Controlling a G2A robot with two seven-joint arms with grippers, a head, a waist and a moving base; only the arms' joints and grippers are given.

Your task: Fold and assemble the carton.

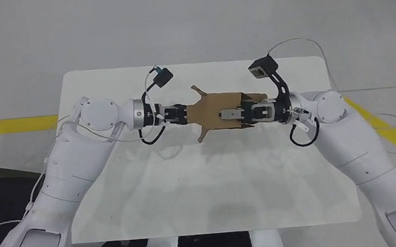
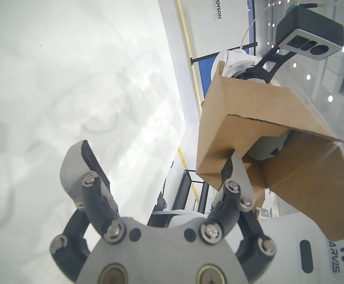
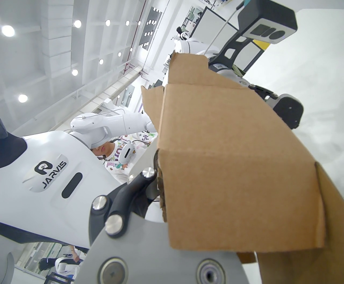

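The brown carton (image 1: 214, 109) hangs over the middle of the white table (image 1: 120, 201), lying sideways as an opened tube with loose flaps at both ends. My right gripper (image 1: 243, 112) is shut on the carton (image 3: 228, 174) at one end, a silver finger lying along its upper wall; the other finger is hidden. My left gripper (image 1: 181, 114) stands at the opposite end, open wide (image 2: 161, 164). One of its fingertips (image 2: 236, 166) touches the corner of the carton (image 2: 255, 107) by a folded flap, and the other fingertip is out over bare table.
The table's far edge lies just beyond both wrists. Yellow floor tape (image 1: 7, 126) runs past the table on either side. The near half of the tabletop carries nothing but the arms' shadows.
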